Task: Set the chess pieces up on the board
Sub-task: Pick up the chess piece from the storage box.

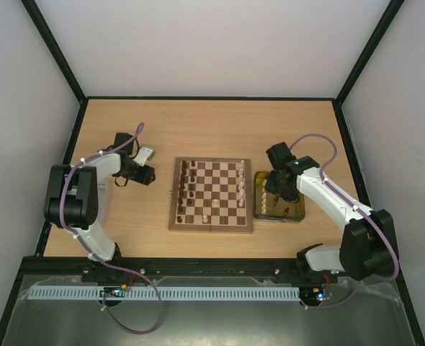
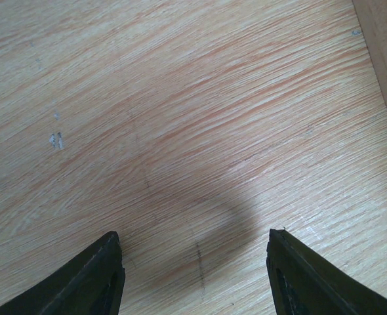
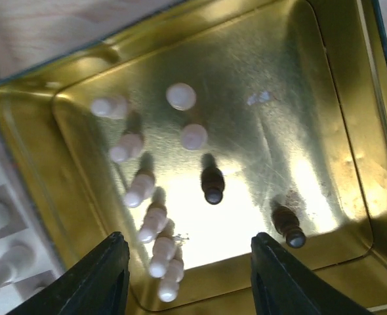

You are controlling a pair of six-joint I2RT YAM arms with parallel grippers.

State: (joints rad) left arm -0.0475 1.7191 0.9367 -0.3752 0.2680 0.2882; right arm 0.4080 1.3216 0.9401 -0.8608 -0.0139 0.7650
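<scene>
right gripper [image 3: 188, 266] apart over tray [image 3: 341, 98], centred on dark piece [image 3: 212, 186]: likely next pick | left gripper [image 2: 193, 259] apart, empty, idle over table [image 2: 180, 98] left of board [image 1: 211, 228], keeping clear | pieces [image 1: 191, 189]: dark on board's left files, pale on right, rest in tray beside it

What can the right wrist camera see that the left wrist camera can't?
Only the right wrist view shows the yellow tray, with a bunch of pale pieces and two dark pieces inside it. Only the left wrist view shows a wide stretch of wooden table with a soft shadow on it, and no chess pieces. Both views show their own gripper, the right gripper and the left gripper, each open with nothing between its fingers.
</scene>
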